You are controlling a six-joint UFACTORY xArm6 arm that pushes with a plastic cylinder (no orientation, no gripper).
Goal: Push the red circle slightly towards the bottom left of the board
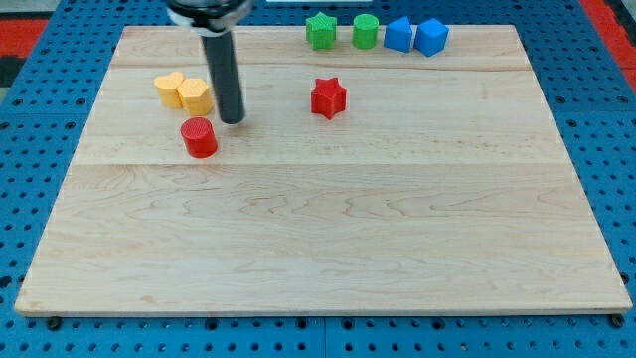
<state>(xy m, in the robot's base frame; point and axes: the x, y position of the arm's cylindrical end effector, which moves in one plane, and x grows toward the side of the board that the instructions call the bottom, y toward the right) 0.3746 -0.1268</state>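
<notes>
The small red circular block (199, 137) stands on the pale wooden board (318, 259) in its upper-left area, just below two yellow blocks, a heart shape (169, 89) and a faceted one (195, 96); a red star block (328, 97) lies well apart to the view's right. My tip (233, 120), the lower end of a plain dark rod with no fingers to open or close, rests just beside the red circle at its upper right, seemingly not touching. Judged step: approach done, push pending; the next move calls for a short stroke toward the view's bottom left.
</notes>
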